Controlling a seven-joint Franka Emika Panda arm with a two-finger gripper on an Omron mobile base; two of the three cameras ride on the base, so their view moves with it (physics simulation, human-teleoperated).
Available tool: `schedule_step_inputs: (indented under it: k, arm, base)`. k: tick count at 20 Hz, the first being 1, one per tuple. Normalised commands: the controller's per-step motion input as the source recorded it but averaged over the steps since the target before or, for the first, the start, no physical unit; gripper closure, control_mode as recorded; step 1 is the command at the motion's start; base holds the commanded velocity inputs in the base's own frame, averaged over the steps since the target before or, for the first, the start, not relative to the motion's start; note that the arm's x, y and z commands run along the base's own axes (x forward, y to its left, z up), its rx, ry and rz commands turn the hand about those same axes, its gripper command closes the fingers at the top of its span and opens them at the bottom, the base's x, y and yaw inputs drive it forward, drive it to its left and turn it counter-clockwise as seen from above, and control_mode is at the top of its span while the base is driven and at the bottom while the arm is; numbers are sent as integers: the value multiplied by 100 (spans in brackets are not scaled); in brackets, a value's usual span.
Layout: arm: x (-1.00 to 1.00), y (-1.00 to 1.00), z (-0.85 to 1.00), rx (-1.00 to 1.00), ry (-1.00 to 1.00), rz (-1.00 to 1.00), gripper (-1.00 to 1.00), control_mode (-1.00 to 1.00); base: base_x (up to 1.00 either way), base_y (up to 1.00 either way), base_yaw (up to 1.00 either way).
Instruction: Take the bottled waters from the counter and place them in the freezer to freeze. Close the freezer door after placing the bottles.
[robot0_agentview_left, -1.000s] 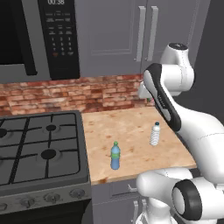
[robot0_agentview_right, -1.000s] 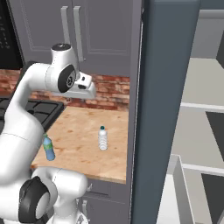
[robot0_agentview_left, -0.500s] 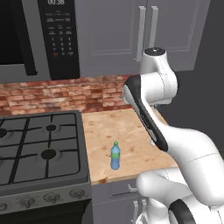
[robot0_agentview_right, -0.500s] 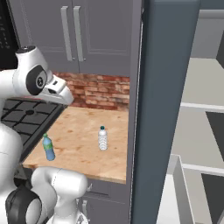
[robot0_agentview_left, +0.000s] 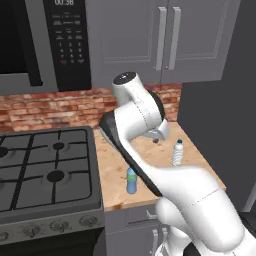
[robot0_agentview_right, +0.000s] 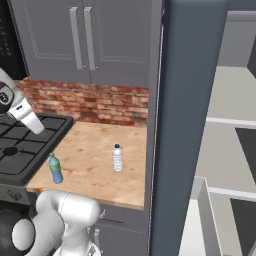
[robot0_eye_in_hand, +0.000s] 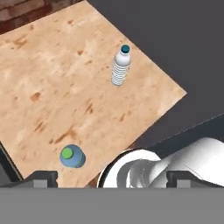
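You are hovering your wide-spread, empty gripper (robot0_eye_in_hand: 112, 179) over the counter (robot0_eye_in_hand: 57, 83), where the green-capped bottle (robot0_eye_in_hand: 72, 157) and blue-capped bottle (robot0_eye_in_hand: 120, 65) are both standing, still waiting for the open freezer (robot0_agentview_right: 227, 145).

Blue-tinted bottle (robot0_agentview_right: 55, 168), green cap — upright on counter (robot0_agentview_right: 95, 150), near front edge, stove side. Clear-whitish bottle (robot0_agentview_right: 117, 158), blue cap, ribbed body — upright, further back and toward freezer (robot0_agentview_right: 182, 125), well apart from first. Counter: tan wood-grain top. Freezer: dark slate side panel just beside counter end, pale shelves inside. Freezer door (robot0_agentview_right: 202, 220) stands open, white inner bin showing.
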Motion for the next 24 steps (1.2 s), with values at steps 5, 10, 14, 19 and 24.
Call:
schedule_step_inputs:
  k: [5, 10, 14, 19, 24]
  arm:
    - [-28, 65, -48, 0, -4, -66, -100, -100]
    - [-2, 57, -52, -2, -10, -37, -100, -100]
    - [0, 8, -53, -7, -23, 1, -100, -100]
    - [0, 0, -25, -19, -39, 10, -100, -100]
    - [0, 0, -25, -28, -19, 9, -100, -100]
  base:
    - [0, 0, 0]
    - [0, 0, 0]
    - [0, 0, 0]
    - [0, 0, 0]
    - [0, 0, 0]
